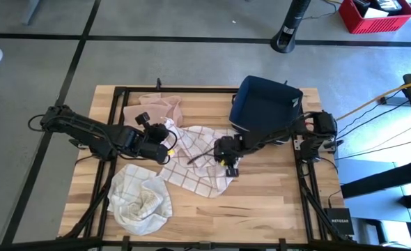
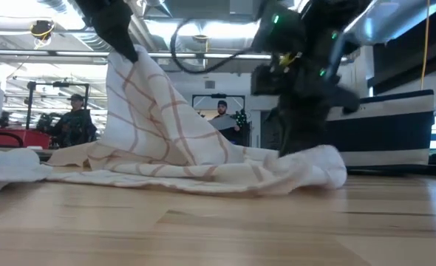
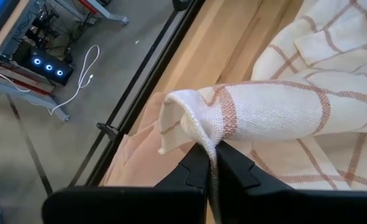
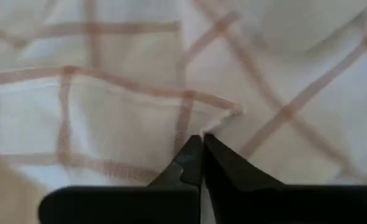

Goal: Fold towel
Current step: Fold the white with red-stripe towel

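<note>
A white towel with thin red-brown checks (image 1: 198,159) lies rumpled mid-table. My left gripper (image 1: 166,144) is over its left end, shut on it, and holds that end raised (image 2: 129,63). My right gripper (image 1: 228,164) is low at the towel's right side, shut, with its tips on the cloth (image 4: 202,140) beside a hem corner (image 4: 233,112). The towel's right end (image 2: 318,166) rests on the table. My left gripper pinches a rolled-over edge of the towel (image 3: 199,134) between its two fingers; cloth shows in the gap. That end is lifted, and the towel slopes down from it to the table (image 2: 166,125). My right gripper comes from above with shut fingertips (image 4: 193,155) on the towel's upper layer near the hem corner. How much cloth is between them is hidden by the fingers. The cloth there lies on the table.
A peach cloth (image 1: 154,108) lies at the far left of the table. Another white checked towel (image 1: 141,200) is bunched at the near left. A dark blue bin (image 1: 265,106) stands at the far right, behind my right arm. Bare wood shows near right (image 1: 268,199).
</note>
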